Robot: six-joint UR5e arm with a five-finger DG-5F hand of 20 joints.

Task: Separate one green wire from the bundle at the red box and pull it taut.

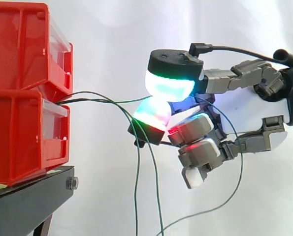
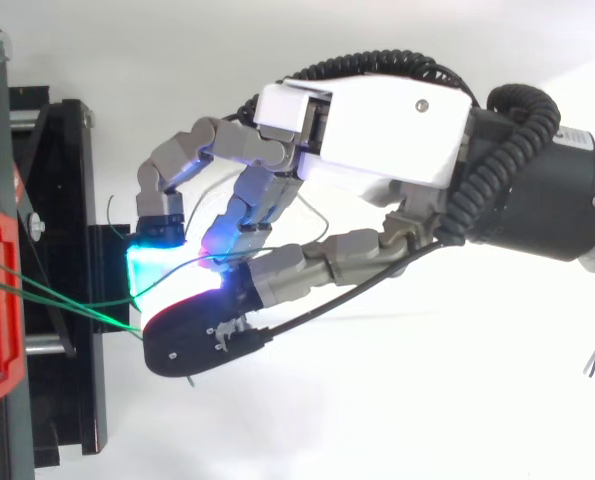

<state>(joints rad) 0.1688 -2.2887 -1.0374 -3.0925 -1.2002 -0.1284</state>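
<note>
The hand [image 1: 244, 108] pinches one green wire [image 1: 107, 100] between two glowing pads, its other fingers curled below. From the pinch the wire runs nearly level to the red box [image 1: 18, 137] ahead of the fingertips, while the loose bundle [image 1: 136, 167] droops beneath. Thin, light and limp, it probably slips easily, so a firm hold close behind the pinch seems best.

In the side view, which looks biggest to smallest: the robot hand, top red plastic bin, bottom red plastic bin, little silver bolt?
1. Robot hand, pinching a thin green wire; maybe just nearer the camera.
2. Top red plastic bin and bottom red plastic bin look alike.
3. Little silver bolt on the black stand.
</note>
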